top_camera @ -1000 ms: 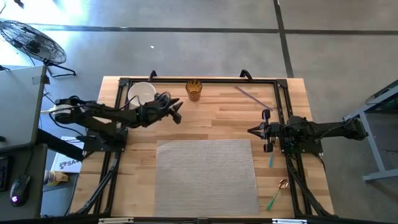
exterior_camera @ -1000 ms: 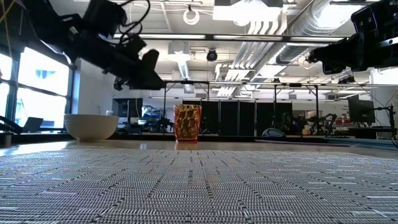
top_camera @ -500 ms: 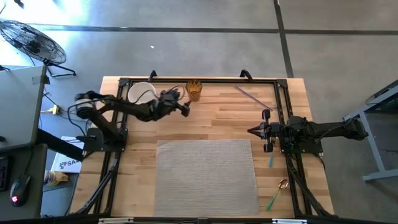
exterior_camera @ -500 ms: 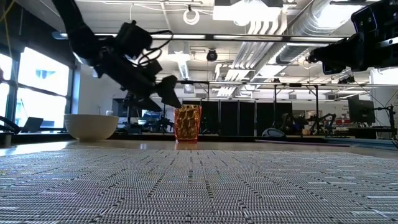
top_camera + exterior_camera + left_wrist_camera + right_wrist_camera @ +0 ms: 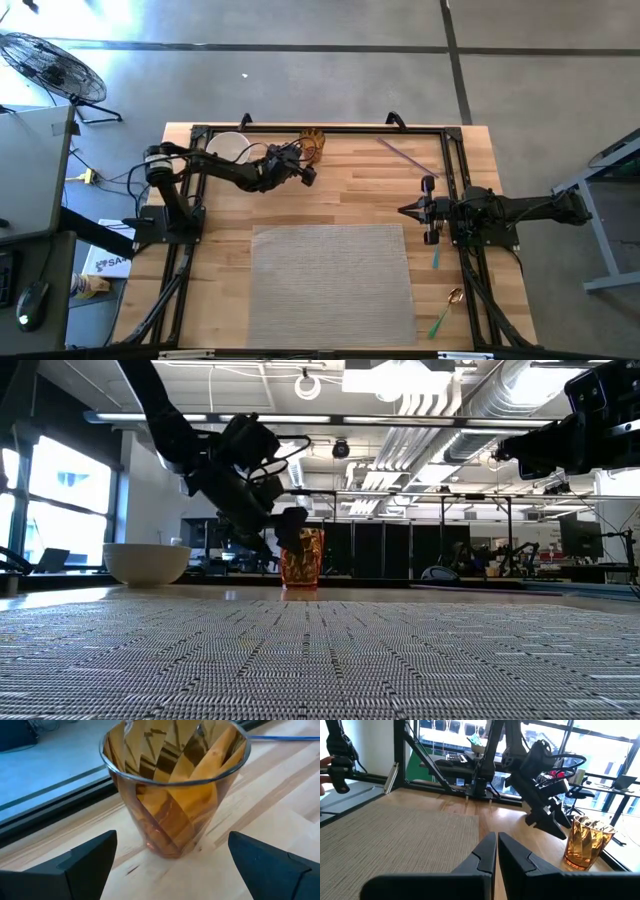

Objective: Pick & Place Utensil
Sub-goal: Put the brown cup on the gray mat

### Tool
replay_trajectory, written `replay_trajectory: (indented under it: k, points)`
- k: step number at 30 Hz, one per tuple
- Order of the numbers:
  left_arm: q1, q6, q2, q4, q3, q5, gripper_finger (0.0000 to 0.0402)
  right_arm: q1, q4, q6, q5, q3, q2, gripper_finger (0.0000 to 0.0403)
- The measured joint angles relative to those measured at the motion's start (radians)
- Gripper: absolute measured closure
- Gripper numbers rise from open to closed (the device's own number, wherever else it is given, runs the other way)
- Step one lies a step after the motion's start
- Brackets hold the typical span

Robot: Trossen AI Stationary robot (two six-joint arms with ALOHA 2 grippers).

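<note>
Left gripper (image 5: 308,176): fingers spread wide, holding nothing; it hangs just short of the amber glass (image 5: 313,143) at the far edge of the table (image 5: 350,190).
Left gripper, wrist view: the two dark fingers (image 5: 85,857) stand either side of the glass base, apart from it, no contact seen.
Amber glass: upright, faceted, empty as far as can be seen; well to the right of the white bowl (image 5: 228,148).
Right gripper (image 5: 404,210): fingers pressed together, empty, waiting at the right side of the table.
Utensils: a spoon (image 5: 455,296) and green-handled pieces (image 5: 438,322) lie on the right side near the right arm's base; a long thin rod (image 5: 405,155) lies at the far right.
Key relation: utensils lie well apart from the left gripper, across the woven mat (image 5: 332,285); the right arm is plainly nearer to them.
Judgement: the left arm appears set to grasp the glass, its mouth open upward to receive a utensil.
</note>
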Motion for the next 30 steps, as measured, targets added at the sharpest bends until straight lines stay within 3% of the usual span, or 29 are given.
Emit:
replay_trajectory:
  k: [13,21,30]
  points:
    - [0.015,-0.061,0.068,0.113,0.000,-0.017,0.0023,0.000,0.000,0.000,0.000,0.000,0.000,0.0391]
    - [0.023,0.006,0.069,0.153,0.000,0.015,0.0023,0.000,0.000,0.000,0.000,0.000,0.000,0.0391]
    - [0.060,0.049,0.178,0.279,-0.001,0.092,0.0023,0.000,0.000,0.000,0.000,0.000,0.000,0.0391]
